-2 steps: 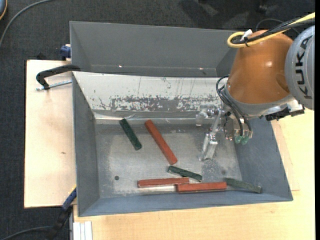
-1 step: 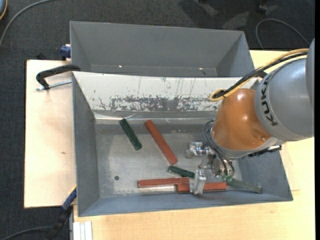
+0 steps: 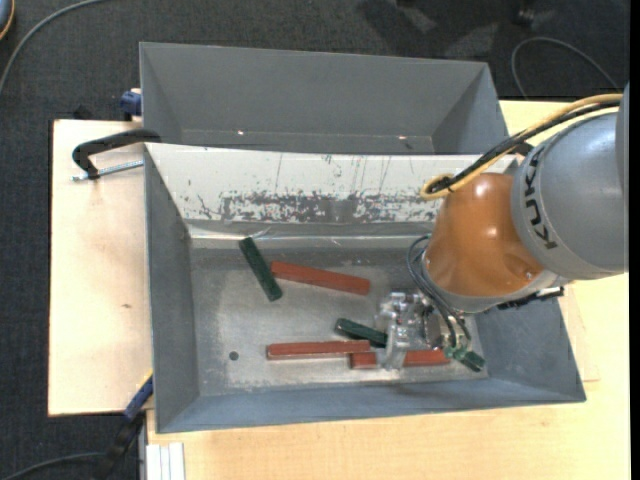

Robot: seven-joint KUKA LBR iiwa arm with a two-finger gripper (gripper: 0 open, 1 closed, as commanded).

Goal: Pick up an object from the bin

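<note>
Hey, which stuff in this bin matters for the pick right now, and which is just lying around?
In play: hand, front right of the bin; short red bar at its tip; small dark green bar beside it.
Lying about: long red bar at front; red-brown bar mid-bin; dark green stick at left.

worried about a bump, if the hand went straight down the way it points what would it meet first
Probably the short red-brown bar under the hand, near the bin's front wall; depth is unclear.
</note>
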